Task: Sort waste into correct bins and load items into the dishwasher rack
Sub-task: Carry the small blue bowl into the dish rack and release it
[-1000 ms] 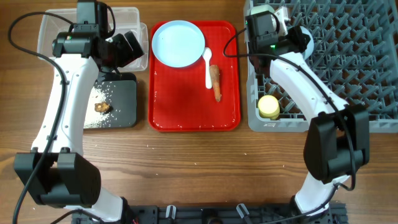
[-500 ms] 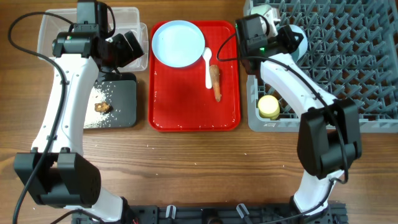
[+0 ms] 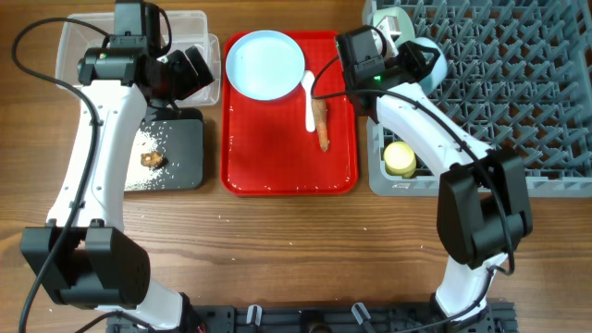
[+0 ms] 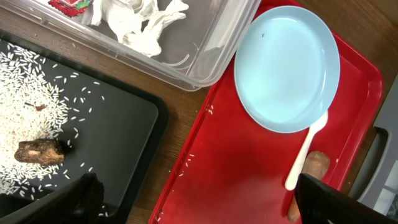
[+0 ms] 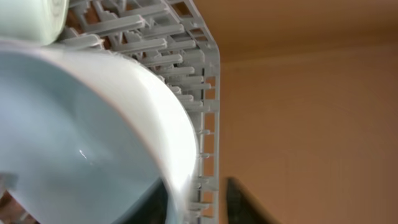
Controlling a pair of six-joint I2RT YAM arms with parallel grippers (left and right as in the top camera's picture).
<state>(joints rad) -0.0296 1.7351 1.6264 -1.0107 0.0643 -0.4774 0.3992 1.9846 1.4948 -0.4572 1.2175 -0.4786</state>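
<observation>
My right gripper (image 3: 414, 63) (image 5: 199, 202) is opening at the rim of the small light-blue bowl (image 3: 433, 60) (image 5: 81, 137), which is tilted at the left edge of the grey dishwasher rack (image 3: 518, 92). The pale green-white bowl (image 3: 393, 18) and the yellow cup (image 3: 400, 159) sit in the rack. The light-blue plate (image 3: 265, 63), white spoon (image 3: 309, 97) and carrot stick (image 3: 321, 122) lie on the red tray (image 3: 277, 157). My left gripper (image 3: 192, 67) (image 4: 199, 199) is open and empty. Wrapper (image 4: 71, 5) and paper scrap (image 4: 140, 22) lie in the clear tub (image 4: 211, 56). Rice (image 4: 31, 93) and the brown chunk (image 4: 38, 151) lie in the black tray (image 4: 118, 118).
The clear tub (image 3: 79, 42) and black tray (image 3: 180, 153) stand left of the red tray, and the rack stands right of it. A few rice grains lie on the red tray and on the wooden table in front.
My right arm has swung left toward the rack's left edge, and the light-blue bowl has shifted left with it. The left arm has not moved.
</observation>
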